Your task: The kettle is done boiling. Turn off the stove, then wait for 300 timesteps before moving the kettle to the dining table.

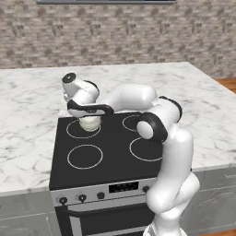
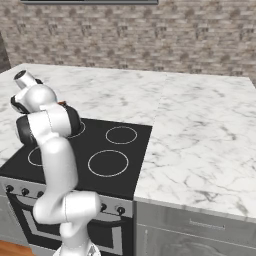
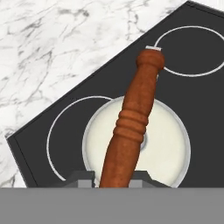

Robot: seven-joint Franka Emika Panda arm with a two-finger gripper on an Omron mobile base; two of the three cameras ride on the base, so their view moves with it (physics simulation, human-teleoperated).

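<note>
Marble in white and grey makes the worktop (image 1: 27,115) on both sides of the stove (image 1: 110,159), and a brick wall (image 2: 175,35) closes the room behind it. On the black glass we see the kettle (image 1: 90,123) on the rear left burner. Our fingers (image 3: 83,177) are open over its reddish-brown handle (image 3: 131,127), close from above. Small black knobs (image 1: 82,198) sit on the steel front.

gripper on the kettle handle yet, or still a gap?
Still a gap. Hand view: the gripper fingers sit open on both sides of the kettle handle, a small gap visible.
</note>
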